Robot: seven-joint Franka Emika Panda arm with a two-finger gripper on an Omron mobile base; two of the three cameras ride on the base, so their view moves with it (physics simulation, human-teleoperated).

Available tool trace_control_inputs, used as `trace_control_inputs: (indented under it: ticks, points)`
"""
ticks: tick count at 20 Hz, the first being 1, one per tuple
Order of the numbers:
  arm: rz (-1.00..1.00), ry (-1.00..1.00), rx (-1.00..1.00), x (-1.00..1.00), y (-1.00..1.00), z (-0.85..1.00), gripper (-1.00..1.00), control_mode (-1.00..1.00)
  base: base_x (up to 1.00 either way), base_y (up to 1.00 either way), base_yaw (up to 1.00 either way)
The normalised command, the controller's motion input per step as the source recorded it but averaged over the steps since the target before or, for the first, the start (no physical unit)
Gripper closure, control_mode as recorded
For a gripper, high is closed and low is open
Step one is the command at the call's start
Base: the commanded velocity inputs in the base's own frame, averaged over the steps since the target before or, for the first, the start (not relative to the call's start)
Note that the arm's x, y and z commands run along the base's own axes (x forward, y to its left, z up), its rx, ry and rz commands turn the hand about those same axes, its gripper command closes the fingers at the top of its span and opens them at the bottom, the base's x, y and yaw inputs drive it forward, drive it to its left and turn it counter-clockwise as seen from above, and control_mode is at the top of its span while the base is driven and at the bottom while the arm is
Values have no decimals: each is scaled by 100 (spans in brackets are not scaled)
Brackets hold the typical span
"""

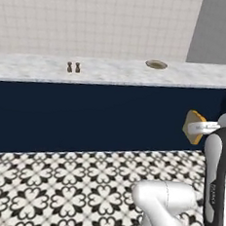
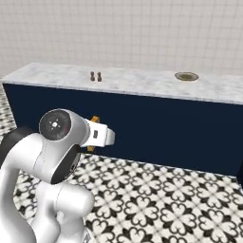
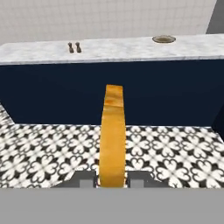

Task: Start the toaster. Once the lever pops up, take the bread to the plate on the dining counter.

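Clearly, bread [image 3: 112, 140] stands edge-on, pinched between fingers [image 3: 87, 179].

From my seat, the bread [image 3: 112, 140] shows me just its crust edge in the hand view, its lower end sunk behind the grey band, and in the right base view I get a mere orange sliver of it at 9 o'clock [image 2: 95, 119], the rest hidden behind the arm's white body. In the left base view the tool [image 1: 196, 127] at 3 o'clock is partly covered by the arm, so I cannot make out its fingertips against the slice. The two small brown things [image 1: 73, 67] on the desk [image 1: 114, 68] at 11 o'clock are too tiny for me to name, the plate [image 1: 156, 65] at 1 o'clock is a small flat oval with no detail, and the desk itself runs off the left edge.
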Motion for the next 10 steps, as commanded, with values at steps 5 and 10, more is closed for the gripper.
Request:
trace_control_inputs:
  ticks: [5,10]
  points:
    - [0,0,0,0,0,0,100,100,100,-65,10]
    - [0,0,0,0,0,0,100,100,100,-63,3]
